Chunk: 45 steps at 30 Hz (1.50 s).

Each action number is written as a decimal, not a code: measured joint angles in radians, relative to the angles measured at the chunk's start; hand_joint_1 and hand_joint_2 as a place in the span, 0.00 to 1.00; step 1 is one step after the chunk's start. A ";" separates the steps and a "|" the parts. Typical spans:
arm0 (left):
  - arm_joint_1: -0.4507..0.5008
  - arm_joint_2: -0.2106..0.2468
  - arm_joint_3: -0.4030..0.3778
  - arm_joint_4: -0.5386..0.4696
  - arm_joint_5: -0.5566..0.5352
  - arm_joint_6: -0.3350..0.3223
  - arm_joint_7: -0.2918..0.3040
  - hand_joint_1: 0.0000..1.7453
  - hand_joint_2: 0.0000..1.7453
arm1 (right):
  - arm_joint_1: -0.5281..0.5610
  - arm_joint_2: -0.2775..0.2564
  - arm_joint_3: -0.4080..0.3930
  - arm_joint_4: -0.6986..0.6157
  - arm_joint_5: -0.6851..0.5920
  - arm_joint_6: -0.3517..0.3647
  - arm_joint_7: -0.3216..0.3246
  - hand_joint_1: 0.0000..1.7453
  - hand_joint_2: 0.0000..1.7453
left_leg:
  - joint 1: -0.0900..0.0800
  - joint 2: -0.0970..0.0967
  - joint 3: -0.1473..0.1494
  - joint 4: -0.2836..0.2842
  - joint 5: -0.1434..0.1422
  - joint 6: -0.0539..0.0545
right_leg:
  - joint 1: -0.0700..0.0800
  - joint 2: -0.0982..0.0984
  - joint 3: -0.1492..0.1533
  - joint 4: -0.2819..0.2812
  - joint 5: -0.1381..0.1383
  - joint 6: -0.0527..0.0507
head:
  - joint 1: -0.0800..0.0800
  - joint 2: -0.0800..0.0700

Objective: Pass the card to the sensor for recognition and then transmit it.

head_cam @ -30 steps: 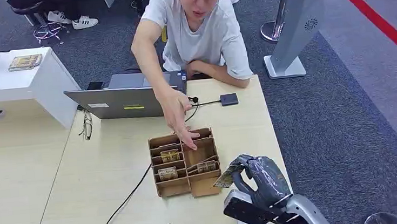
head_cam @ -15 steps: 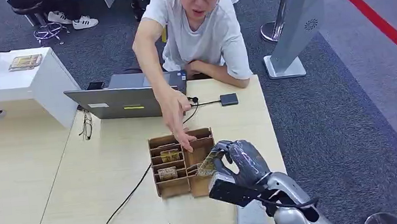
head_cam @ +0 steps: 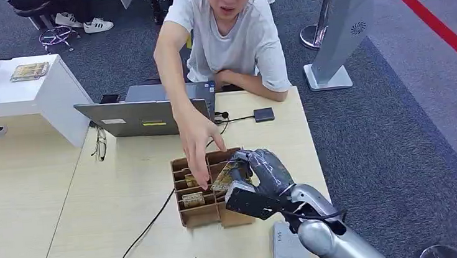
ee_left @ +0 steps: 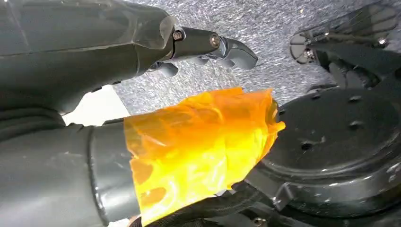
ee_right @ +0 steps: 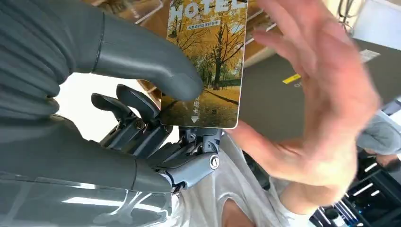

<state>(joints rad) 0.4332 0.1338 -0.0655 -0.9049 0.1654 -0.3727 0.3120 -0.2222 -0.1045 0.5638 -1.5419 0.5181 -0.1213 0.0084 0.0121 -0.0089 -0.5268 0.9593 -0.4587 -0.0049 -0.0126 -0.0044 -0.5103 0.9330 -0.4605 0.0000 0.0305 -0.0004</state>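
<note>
Right robot hand (head_cam: pixel 261 171) pinches card (ee_right: pixel 208 66) beside person's hand (head_cam: pixel 197 145).

several cards (ee_right: pixel 208 61), one cardboard box (head_cam: pixel 199 214), one laptop (head_cam: pixel 144 116), one person (head_cam: pixel 230 35)

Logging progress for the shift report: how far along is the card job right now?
Done: the right hand has the card pinched between thumb and fingers. In hand: the card is over the box, beside the person's hand. Left: whether the sensor read it cannot be told, and the handover is not yet made.
</note>
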 joint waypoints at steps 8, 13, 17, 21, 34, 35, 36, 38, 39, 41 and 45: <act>0.000 0.003 -0.005 0.000 0.008 0.003 -0.001 0.00 0.00 | -0.002 0.001 0.001 0.002 -0.001 -0.002 0.000 1.00 1.00 | 0.000 0.000 0.000 0.000 0.000 0.000 | 0.000 0.000 0.000 0.000 0.000 0.000 | 0.000 0.000; -0.005 0.065 -0.127 0.005 0.175 0.081 -0.031 0.00 0.00 | -0.021 0.027 0.011 0.025 -0.016 -0.069 -0.016 1.00 1.00 | 0.000 0.000 0.000 0.000 0.000 0.000 | 0.000 0.000 0.000 0.000 0.000 0.000 | 0.000 0.000; -0.134 0.088 -0.388 0.096 -0.043 0.452 -0.091 0.00 0.00 | -0.031 0.061 0.003 0.040 0.028 -0.139 0.029 1.00 1.00 | -0.003 -0.007 -0.001 0.000 0.003 0.003 | -0.003 -0.007 -0.002 0.000 0.001 0.000 | 0.000 0.000; -0.256 -0.003 -0.633 0.186 -0.464 0.852 -0.023 0.00 0.00 | -0.008 0.065 -0.035 0.003 0.069 -0.121 0.049 0.23 1.00 | -0.002 -0.008 -0.005 0.001 0.005 0.003 | -0.002 -0.008 -0.001 0.000 0.004 0.003 | 0.000 0.000; -0.371 -0.039 -0.797 0.263 -0.422 0.759 -0.031 0.00 0.00 | 0.016 0.082 -0.104 -0.042 0.109 -0.101 0.053 0.00 0.00 | -0.001 -0.002 -0.006 0.003 0.005 0.003 | -0.001 -0.001 -0.005 0.000 0.006 0.005 | 0.000 0.000; -0.375 -0.040 -0.798 0.266 -0.423 0.755 -0.033 0.00 0.00 | 0.016 0.083 -0.108 -0.044 0.113 -0.100 0.053 0.00 0.00 | -0.001 -0.002 -0.006 0.003 0.005 0.003 | -0.001 -0.001 -0.005 0.000 0.006 0.005 | 0.000 0.000; -0.378 -0.040 -0.798 0.266 -0.424 0.750 -0.035 0.00 0.00 | 0.015 0.084 -0.110 -0.045 0.115 -0.098 0.053 0.00 0.00 | -0.001 -0.002 -0.006 0.003 0.005 0.003 | -0.001 -0.001 -0.005 0.000 0.006 0.005 | 0.000 0.000; -0.384 -0.040 -0.798 0.271 -0.424 0.748 -0.038 0.00 0.00 | 0.016 0.084 -0.112 -0.047 0.115 -0.097 0.053 0.00 0.00 | -0.001 -0.002 -0.006 0.003 0.005 0.002 | -0.001 -0.001 -0.005 0.000 0.006 0.004 | 0.000 0.000; -0.385 -0.040 -0.798 0.273 -0.424 0.748 -0.039 0.00 0.00 | 0.016 0.084 -0.113 -0.048 0.115 -0.097 0.053 0.00 0.00 | -0.001 -0.002 -0.006 0.003 0.005 0.002 | -0.001 -0.001 -0.005 0.000 0.006 0.005 | 0.000 0.000; -0.388 -0.040 -0.798 0.275 -0.424 0.748 -0.040 0.00 0.00 | 0.016 0.085 -0.114 -0.049 0.116 -0.097 0.053 0.00 0.00 | -0.001 -0.002 -0.006 0.003 0.005 0.002 | -0.001 -0.001 -0.005 0.000 0.006 0.005 | 0.000 0.000; -0.389 -0.041 -0.798 0.278 -0.424 0.748 -0.040 0.00 0.00 | 0.016 0.085 -0.116 -0.051 0.116 -0.096 0.053 0.00 0.00 | -0.001 -0.002 -0.006 0.003 0.005 0.002 | -0.001 -0.001 -0.005 -0.001 0.006 0.005 | 0.000 0.000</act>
<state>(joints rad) 0.0445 0.0927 -0.8637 -0.6264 -0.2590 0.3754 0.2716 -0.2064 -0.0195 0.4475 -1.5934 0.6340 -0.2171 0.0614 0.0110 -0.0107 -0.5328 0.9619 -0.4536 -0.0028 -0.0137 -0.0052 -0.5153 0.9324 -0.4541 0.0045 0.0305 -0.0004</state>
